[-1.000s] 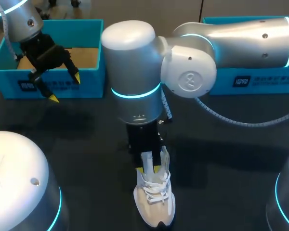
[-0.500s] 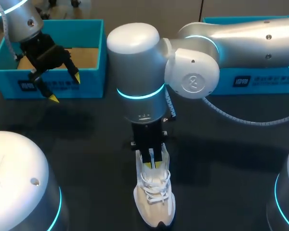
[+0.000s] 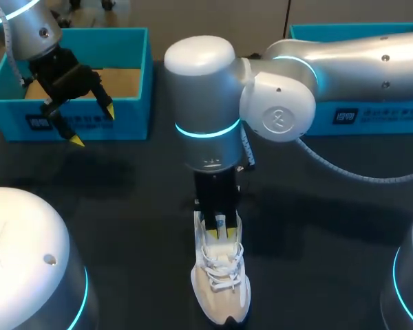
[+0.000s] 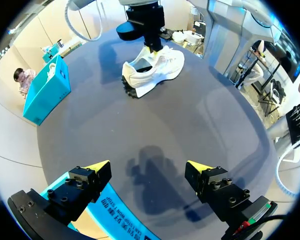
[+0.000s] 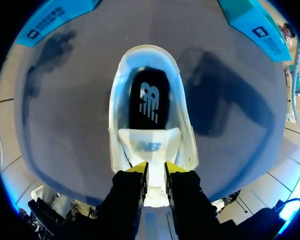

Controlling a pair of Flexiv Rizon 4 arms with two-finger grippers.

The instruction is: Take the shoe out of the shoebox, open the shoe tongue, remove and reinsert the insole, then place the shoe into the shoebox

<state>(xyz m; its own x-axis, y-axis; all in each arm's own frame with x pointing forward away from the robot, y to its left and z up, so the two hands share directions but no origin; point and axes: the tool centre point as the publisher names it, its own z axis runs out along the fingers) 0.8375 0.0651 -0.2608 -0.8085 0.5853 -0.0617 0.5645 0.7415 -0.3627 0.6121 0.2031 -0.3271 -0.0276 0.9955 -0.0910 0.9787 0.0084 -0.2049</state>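
The shoe (image 3: 221, 282) at 6 o'clock is white with a beige-tinted toe, white laces and a black insole (image 5: 149, 102) bearing a white logo, the shoebox (image 3: 134, 82) at 10 o'clock is teal outside and brown within, the desk (image 3: 124, 206) is dark grey, and the black fingers (image 3: 76, 139) end in yellow.

On the table (image 3: 124, 206), the shoe (image 3: 220, 285) stands before and right of the shoebox (image 3: 127, 120).
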